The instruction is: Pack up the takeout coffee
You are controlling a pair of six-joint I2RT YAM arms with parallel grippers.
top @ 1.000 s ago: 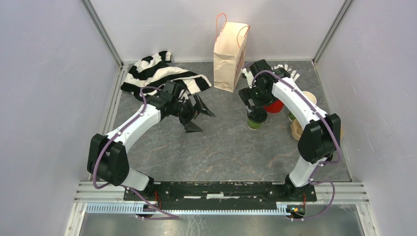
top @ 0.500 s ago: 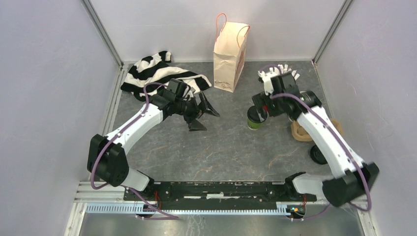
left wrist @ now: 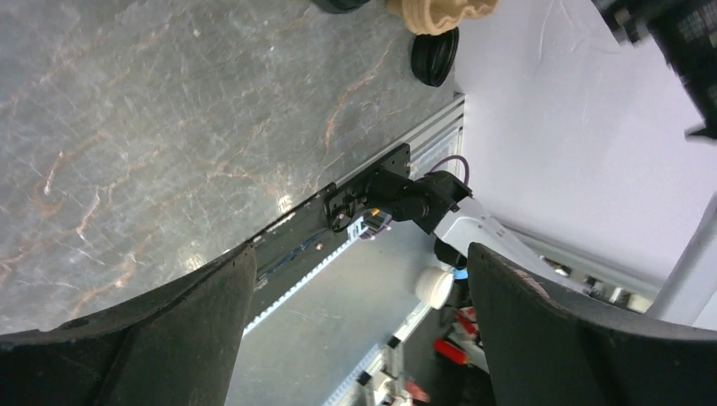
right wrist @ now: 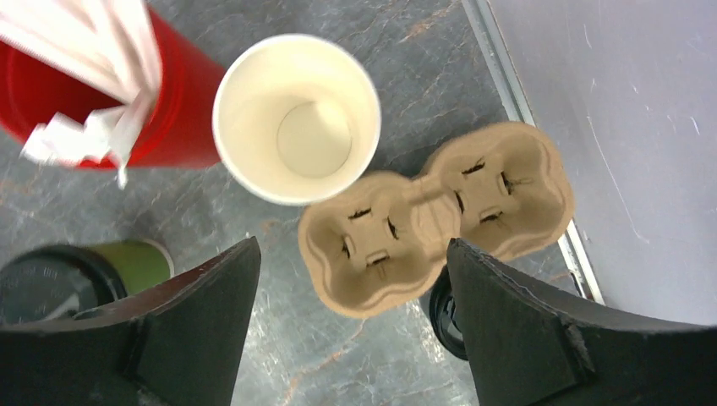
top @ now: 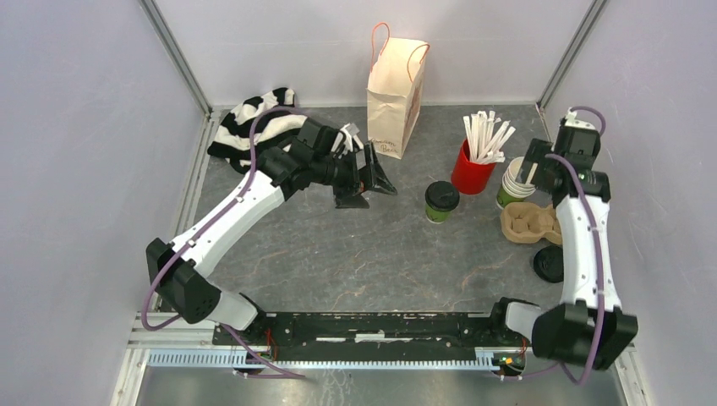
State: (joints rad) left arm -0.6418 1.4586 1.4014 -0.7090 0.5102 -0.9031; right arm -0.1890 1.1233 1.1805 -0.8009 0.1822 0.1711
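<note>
Our right end effector [right wrist: 351, 245] has swung off the green paper cup with the black plastic lid [top: 441, 201] and now hangs empty, jaws spread, over the tan moulded-pulp two-cup carrier [right wrist: 431, 216]; we judge the carrier comes next. Our left end effector [top: 368, 178], also wide and empty, has neared the cream paper bag [top: 393, 97]. The cup stands upright and lidded on the grey surface [top: 355, 254], at 9 o'clock of the carrier and 5 o'clock of the bag.

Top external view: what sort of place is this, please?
Probably a lab test cell staged as a coffee takeout counter: plain panel walls, a paper bag, a lidded green cup, a cardboard cup carrier.
</note>
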